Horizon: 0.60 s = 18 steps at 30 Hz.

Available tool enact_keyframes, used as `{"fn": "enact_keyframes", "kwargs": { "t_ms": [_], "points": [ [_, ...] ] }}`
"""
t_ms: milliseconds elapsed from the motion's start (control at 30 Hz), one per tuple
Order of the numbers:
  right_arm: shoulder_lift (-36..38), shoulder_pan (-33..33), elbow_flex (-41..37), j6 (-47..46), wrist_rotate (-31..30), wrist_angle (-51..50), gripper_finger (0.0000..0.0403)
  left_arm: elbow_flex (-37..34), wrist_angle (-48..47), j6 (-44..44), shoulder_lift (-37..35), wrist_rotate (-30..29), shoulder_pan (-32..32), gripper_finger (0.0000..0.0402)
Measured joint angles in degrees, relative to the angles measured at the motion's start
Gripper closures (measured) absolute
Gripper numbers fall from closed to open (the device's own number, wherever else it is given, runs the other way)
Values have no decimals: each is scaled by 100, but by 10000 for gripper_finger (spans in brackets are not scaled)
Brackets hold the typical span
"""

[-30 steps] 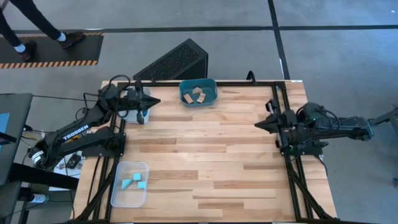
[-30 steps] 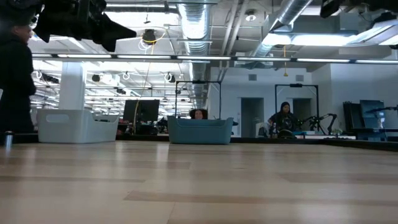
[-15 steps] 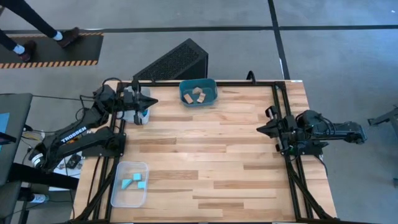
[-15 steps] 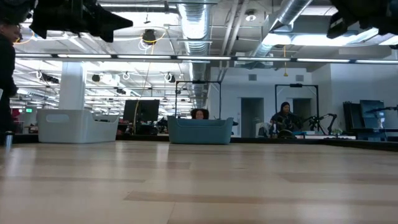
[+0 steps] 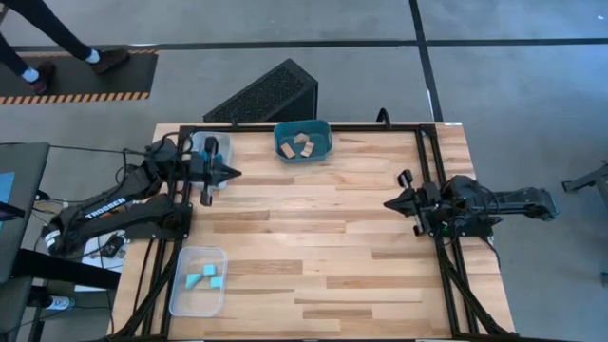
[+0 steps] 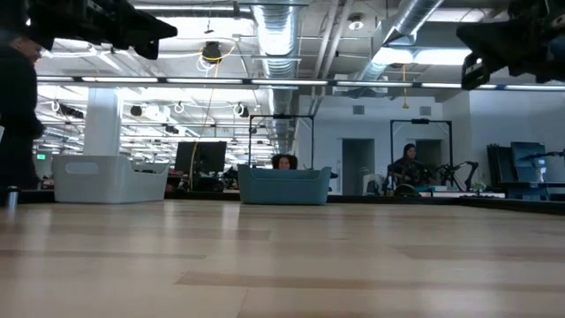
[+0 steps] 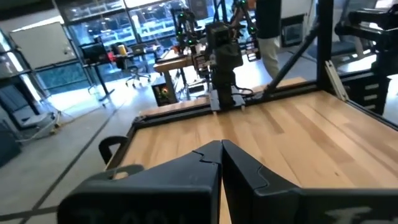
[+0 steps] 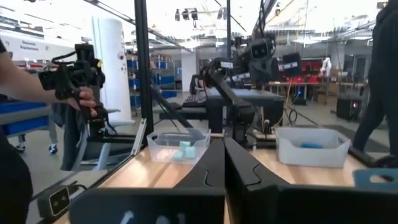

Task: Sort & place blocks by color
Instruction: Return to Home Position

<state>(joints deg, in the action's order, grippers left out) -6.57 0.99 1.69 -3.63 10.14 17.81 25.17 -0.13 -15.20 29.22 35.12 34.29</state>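
Observation:
Tan wooden blocks (image 5: 302, 144) lie in a teal tub (image 5: 324, 144) at the table's far edge. Pale cyan blocks (image 5: 205, 276) lie in a clear tray (image 5: 186, 296) at the near left corner. A darker blue block (image 8: 311, 145) rests in a white tub (image 8: 292, 151) at the far left, partly hidden under my left arm in the high view. My left gripper (image 5: 231, 174) hovers shut beside that tub, pointing toward the table's right. My right gripper (image 5: 387, 202) hovers shut near the right edge, pointing left. Neither holds anything.
A black slanted box (image 5: 268, 93) stands on the floor beyond the far edge. Black frame rails (image 5: 432, 171) run along the table's sides. A person's legs (image 5: 38, 43) show at the far left on the floor. Bare wood (image 5: 313, 237) lies between the two grippers.
My left gripper has swung a little toward the table's near edge, staying shut and level. My right gripper has come down toward the table and edged slightly left, also shut. No block has moved.

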Motion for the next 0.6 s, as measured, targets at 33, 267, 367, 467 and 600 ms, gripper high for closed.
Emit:
{"fn": "enact_keyframes", "kwargs": {
  "t_ms": [33, 267, 367, 467, 600],
  "points": [
    [2, 0, -79, -41, -3, 71, 394, 0, -34, -19, -22, -65, -71, 401],
    [-4, -26, -120, -130, -14, 167, 393, -839, 1151, 1063, -548, -281, -217, 401],
    [-3, -26, -122, -123, 1, 223, 394, -1390, 1851, 1740, -925, -549, -217, 401],
    [-4, -26, -124, -151, 4, 218, 393, -1750, 2172, 2168, -1338, -850, -272, 401],
    [-4, -24, -126, -148, 8, 208, 392, -1969, 2173, 2289, -1637, -1481, -729, 401]
  ]
}}
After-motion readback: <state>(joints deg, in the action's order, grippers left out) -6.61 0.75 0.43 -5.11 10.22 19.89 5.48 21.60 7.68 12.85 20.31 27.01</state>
